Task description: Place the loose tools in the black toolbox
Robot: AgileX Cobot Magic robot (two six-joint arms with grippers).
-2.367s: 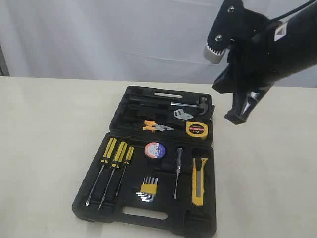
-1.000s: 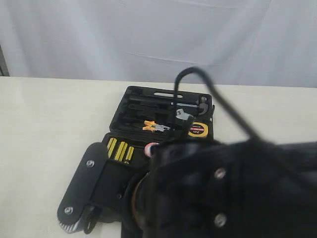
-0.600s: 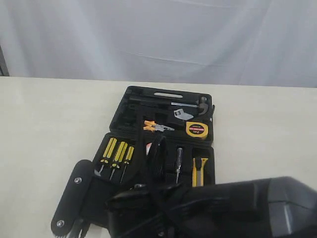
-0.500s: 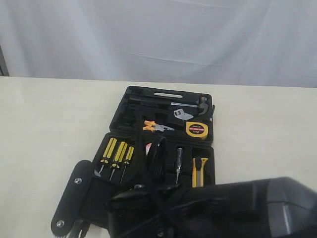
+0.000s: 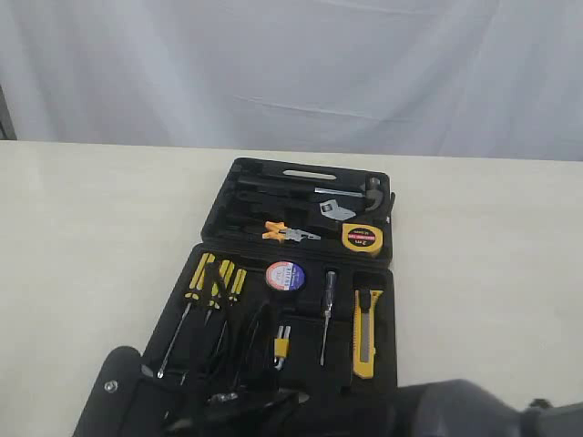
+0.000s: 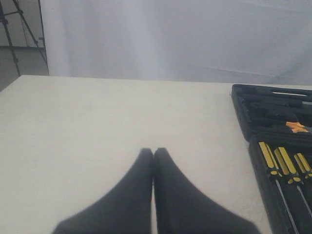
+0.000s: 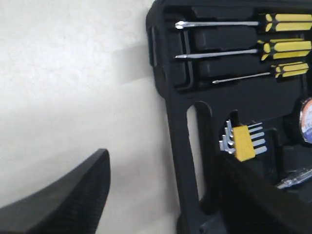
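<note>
Since half a second ago the right arm has dropped lower in the exterior view, uncovering the black tape roll (image 5: 285,275). All three loose tools look seated in the black toolbox (image 5: 223,205) — pliers (image 5: 290,233), tape measure (image 5: 362,238), utility knife (image 5: 364,332). Right gripper (image 7: 163,161) is spread wide and empty over the case's front edge, by the hex key set (image 7: 243,141). Left gripper (image 6: 153,156) is pinched closed on nothing. Risk, as I judge it — a finger snags the edge and jolts tools loose.
</note>
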